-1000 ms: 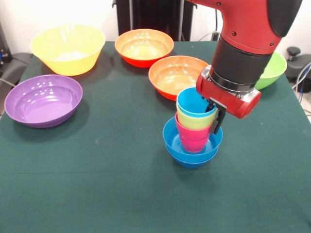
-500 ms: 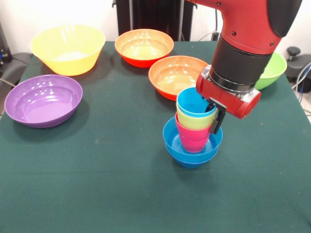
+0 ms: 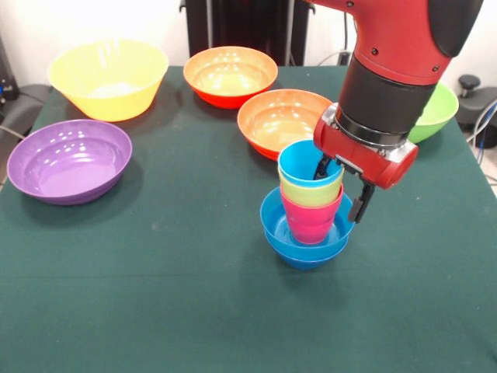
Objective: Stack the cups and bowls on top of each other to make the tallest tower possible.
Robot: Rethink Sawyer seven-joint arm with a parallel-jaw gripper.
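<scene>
The gripper (image 3: 342,189) hangs at the tower (image 3: 308,210) near the counter's (image 3: 155,295) middle, jaws spread wide astride the light blue cup's (image 3: 307,167) right rim, gripping nothing.

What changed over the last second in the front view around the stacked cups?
The end effector opened: its fingers spread apart, one inside the light blue cup and one outside, letting go of its rim. That cup settled slightly left on the tower. The bowls around it stayed put.
</scene>
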